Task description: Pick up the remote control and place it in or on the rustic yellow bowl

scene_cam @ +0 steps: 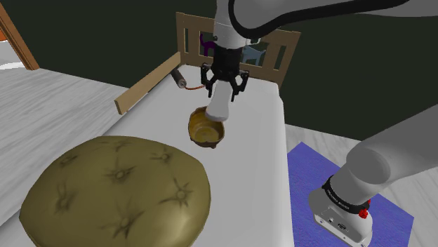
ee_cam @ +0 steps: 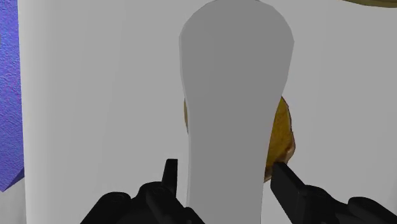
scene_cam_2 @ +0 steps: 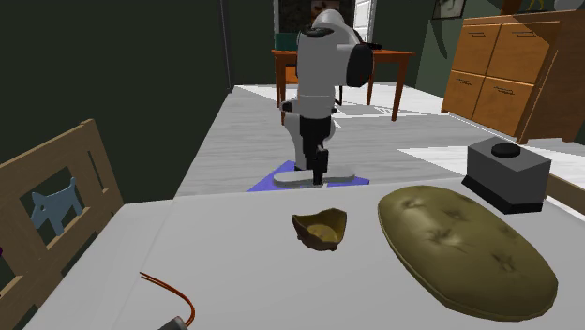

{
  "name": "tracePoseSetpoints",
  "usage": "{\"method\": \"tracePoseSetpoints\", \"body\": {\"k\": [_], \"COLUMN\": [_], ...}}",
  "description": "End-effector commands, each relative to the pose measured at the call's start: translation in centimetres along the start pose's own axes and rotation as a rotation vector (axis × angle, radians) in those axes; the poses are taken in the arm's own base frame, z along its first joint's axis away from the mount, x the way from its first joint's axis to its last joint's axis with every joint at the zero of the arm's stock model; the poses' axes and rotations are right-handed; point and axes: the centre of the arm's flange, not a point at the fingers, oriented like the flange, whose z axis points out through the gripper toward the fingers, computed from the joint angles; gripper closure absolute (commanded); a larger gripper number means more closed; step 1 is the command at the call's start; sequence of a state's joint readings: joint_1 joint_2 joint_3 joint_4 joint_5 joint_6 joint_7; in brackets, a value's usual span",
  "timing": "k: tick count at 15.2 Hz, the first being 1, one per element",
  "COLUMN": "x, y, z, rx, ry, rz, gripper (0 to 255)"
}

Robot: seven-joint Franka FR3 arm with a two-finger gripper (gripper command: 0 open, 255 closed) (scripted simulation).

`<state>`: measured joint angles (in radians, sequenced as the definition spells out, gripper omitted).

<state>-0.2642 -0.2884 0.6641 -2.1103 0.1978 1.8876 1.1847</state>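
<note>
- One grey remote control (scene_cam: 218,107) is clasped by the gripper (scene_cam: 224,91) fingers over one yellow bowl (scene_cam: 205,130).
- One olive cushion (scene_cam: 116,189) and one cabled tool (scene_cam: 179,77) are seen nearby.

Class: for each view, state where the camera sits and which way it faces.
Shoulder view: beside the robot's base, looking down over the white surface; arm and gripper show, holding the remote above the bowl.
Second exterior view: across the surface, facing the arm.
Wrist view: on the hand, looking down past its fingers at the remote.
Shared: all three catch the bowl.
</note>
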Motion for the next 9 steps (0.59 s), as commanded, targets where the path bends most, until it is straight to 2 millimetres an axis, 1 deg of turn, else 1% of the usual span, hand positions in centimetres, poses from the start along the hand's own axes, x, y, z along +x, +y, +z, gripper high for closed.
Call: {"method": "tracePoseSetpoints", "body": {"k": [1, 9], "x": [-1.2, -1.2], "y": [-3.4, -3.3], "z": [-0.2, 4.1], "rx": [0.002, 0.002], "ry": [-0.001, -0.001], "rz": [0.002, 0.002], "gripper": [255, 255]}}
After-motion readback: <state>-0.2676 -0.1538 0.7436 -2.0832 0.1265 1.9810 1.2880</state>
